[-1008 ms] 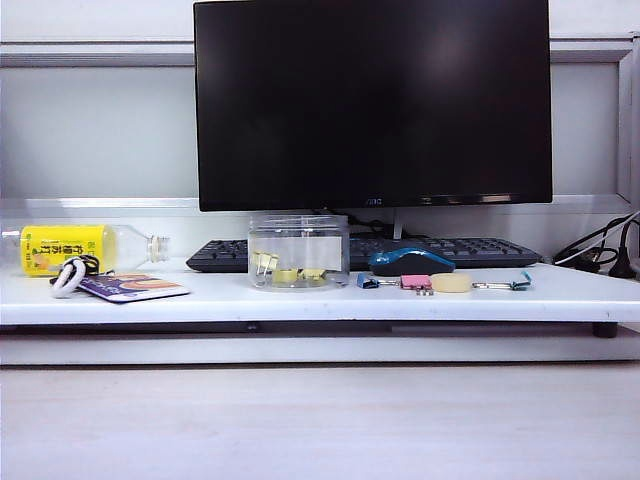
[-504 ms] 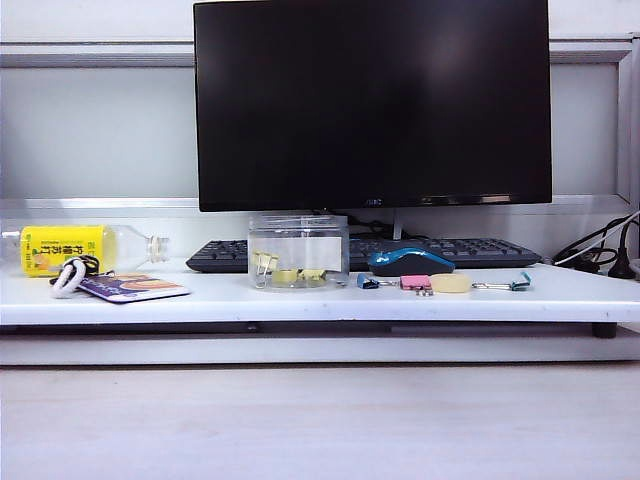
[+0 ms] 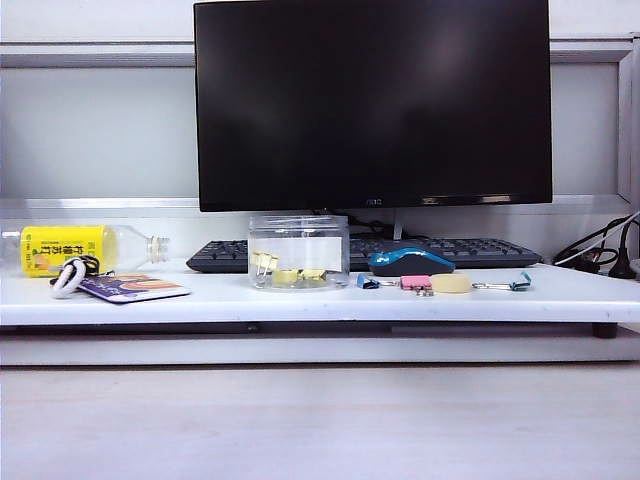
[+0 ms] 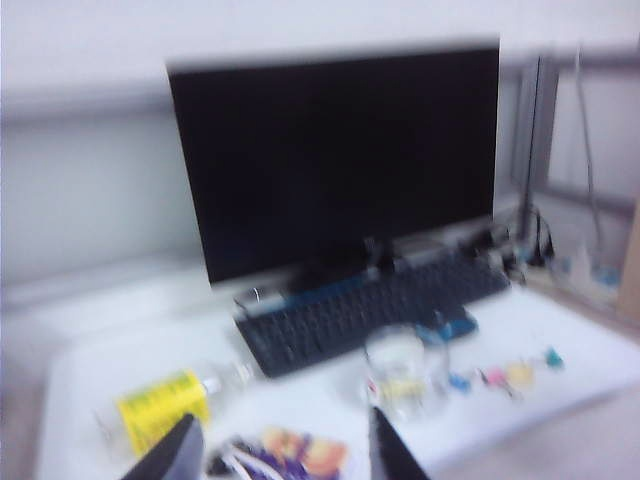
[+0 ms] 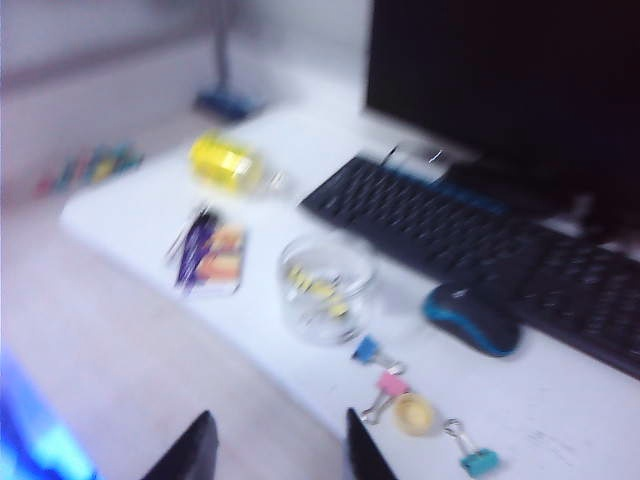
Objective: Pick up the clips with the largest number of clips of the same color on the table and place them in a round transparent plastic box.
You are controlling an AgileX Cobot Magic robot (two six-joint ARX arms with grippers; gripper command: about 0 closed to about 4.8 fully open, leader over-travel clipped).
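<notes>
Clips (image 3: 288, 270) lay blurred inside round transparent plastic box (image 3: 298, 252); left gripper (image 4: 280, 455) and right gripper (image 5: 272, 450), cropped, gaped empty above the table.

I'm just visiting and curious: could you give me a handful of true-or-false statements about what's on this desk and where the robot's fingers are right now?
1. The yellow clips lie inside the round clear box. True.
2. The pink clip is in the box too. False: it lies on the desk, right of the box.
3. The yellow-labelled bottle stands upright. False: it lies on its side.
4. The left gripper holds a clip. False: its fingers are apart, with nothing between them.
5. The right gripper is open and carries nothing. True.
6. A blue mouse sits before the keyboard. True.
</notes>
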